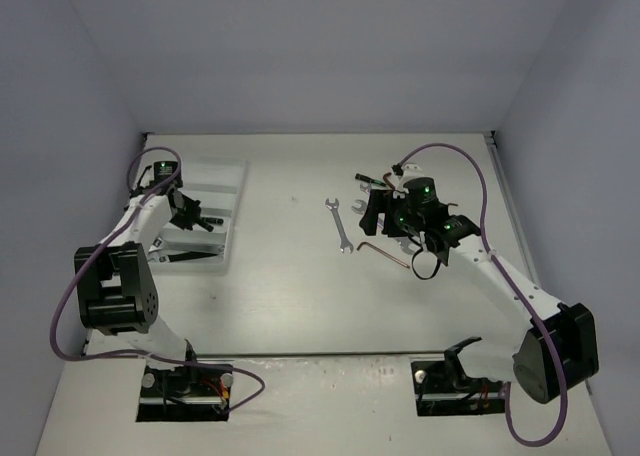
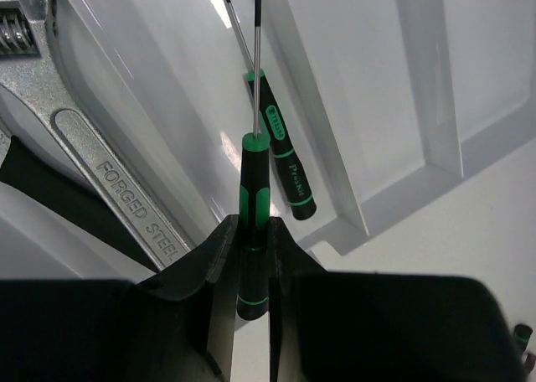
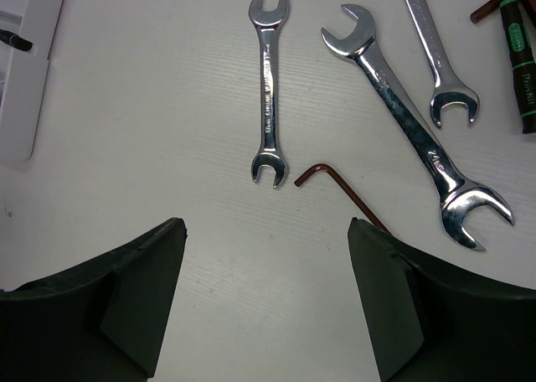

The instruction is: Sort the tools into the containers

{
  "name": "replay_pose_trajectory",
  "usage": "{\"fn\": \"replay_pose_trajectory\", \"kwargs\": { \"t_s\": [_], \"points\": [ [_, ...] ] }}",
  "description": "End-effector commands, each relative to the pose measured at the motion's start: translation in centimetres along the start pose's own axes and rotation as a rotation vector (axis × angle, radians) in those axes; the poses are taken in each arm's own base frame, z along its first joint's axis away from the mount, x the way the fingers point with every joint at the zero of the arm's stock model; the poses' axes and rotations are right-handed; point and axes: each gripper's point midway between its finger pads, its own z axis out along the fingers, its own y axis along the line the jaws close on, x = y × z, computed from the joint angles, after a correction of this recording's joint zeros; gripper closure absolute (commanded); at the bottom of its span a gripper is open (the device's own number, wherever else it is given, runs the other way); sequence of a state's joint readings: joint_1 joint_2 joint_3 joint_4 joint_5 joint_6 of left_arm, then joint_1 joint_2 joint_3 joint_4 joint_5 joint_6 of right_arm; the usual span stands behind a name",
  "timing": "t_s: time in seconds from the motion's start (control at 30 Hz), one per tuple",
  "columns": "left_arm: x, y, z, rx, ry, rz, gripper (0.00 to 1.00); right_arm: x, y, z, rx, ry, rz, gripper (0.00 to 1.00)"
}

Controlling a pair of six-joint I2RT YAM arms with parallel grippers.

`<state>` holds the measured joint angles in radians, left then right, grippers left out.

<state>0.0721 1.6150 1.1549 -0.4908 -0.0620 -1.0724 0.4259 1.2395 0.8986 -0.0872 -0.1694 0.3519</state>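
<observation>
The left fingers clamp a green-black screwdriver over the white tray, shaft pointing straight away from them, roughly along the slot where another screwdriver lies. The right fingers, apart, hover above a hex key on the table.

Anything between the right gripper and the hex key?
Nothing visible. The right gripper is open and the hex key lies just ahead of it. The small wrench and big wrench lie to either side.
</observation>
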Motion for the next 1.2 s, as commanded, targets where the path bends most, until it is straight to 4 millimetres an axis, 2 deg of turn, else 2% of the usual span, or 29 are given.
{"fn": "replay_pose_trajectory", "kwargs": {
  "t_s": [0.0, 0.1, 0.23, 0.43, 0.5, 0.53, 0.63, 0.7, 0.8, 0.83, 0.87, 0.93, 0.97, 1.0, 1.03, 1.1, 1.17],
  "points": [
    [-5.5, -4.1, -0.6, 0.098, -0.15, -0.16, 0.96, -1.8, 0.0, -0.8, 0.007, -0.082, 0.008, 0.25],
    [-5.8, -3.3, 0.4, 0.076, -0.138, -0.201, 0.91, -1.8, -0.1, -1.1, 0.015, -0.09, 0.009, 0.25],
    [-5.1, -2.7, 1.4, 0.054, -0.106, -0.213, 0.82, -2.4, -0.7, -1.4, 0.047, -0.117, 0.004, 0.25],
    [-4.7, -2.8, 2.0, 0.07, -0.09, -0.202, 0.71, -3.8, -1.1, -1.1, 0.079, -0.134, -0.009, 0.25],
    [-4.8, -2.9, 1.9, 0.078, -0.084, -0.196, 0.61, -4.2, -1.1, -0.8, 0.085, -0.136, -0.014, 0.25],
    [-4.8, -3.0, 1.8, 0.089, -0.08, -0.194, 0.6, -4.4, -1.2, -0.7, 0.092, -0.137, -0.016, 0.25],
    [-4.8, -3.8, 1.2, 0.135, -0.072, -0.183, 0.59, -4.9, -2.4, -0.3, 0.16, -0.151, -0.018, 0.25],
    [-5.2, -4.6, -0.4, 0.188, -0.087, -0.158, 0.59, -5.0, -4.0, 0.2, 0.228, -0.149, -0.016, 0.28],
    [-4.6, -7.4, -4.3, 0.329, -0.071, 0.027, 0.58, -5.5, -7.1, 1.5, 0.339, -0.132, 0.009, 0.34],
    [-4.0, -8.4, -5.5, 0.376, -0.06, 0.111, 0.57, -5.7, -8.2, 1.7, 0.361, -0.129, 0.028, 0.35],
    [-3.7, -9.0, -6.4, 0.392, -0.059, 0.123, 0.56, -5.9, -8.8, 2.1, 0.375, -0.124, 0.037, 0.35],
    [-1.0, -10.3, -9.3, 0.476, -0.003, 0.297, 0.49, -6.3, -11.0, 3.4, 0.434, -0.104, 0.057, 0.37],
    [-0.4, -10.4, -10.0, 0.501, 0.001, 0.361, 0.47, -6.5, -11.9, 4.1, 0.45, -0.09, 0.062, 0.38],
    [2.0, -10.9, -10.9, 0.556, 0.06, 0.432, 0.46, -6.6, -12.6, 4.7, 0.46, -0.077, 0.063, 0.39],
    [3.8, -11.0, -11.5, 0.595, 0.109, 0.478, 0.45, -6.6, -13.0, 5.3, 0.466, -0.063, 0.059, 0.4],
    [6.1, -10.6, -12.6, 0.647, 0.167, 0.541, 0.43, -6.0, -13.9, 7.3, 0.476, -0.019, 0.045, 0.4],
    [8.8, -9.4, -13.5, 0.682, 0.22, 0.602, 0.4, -6.2, -14.5, 9.0, 0.482, 0.014, -0.001, 0.4]
  ]
}}
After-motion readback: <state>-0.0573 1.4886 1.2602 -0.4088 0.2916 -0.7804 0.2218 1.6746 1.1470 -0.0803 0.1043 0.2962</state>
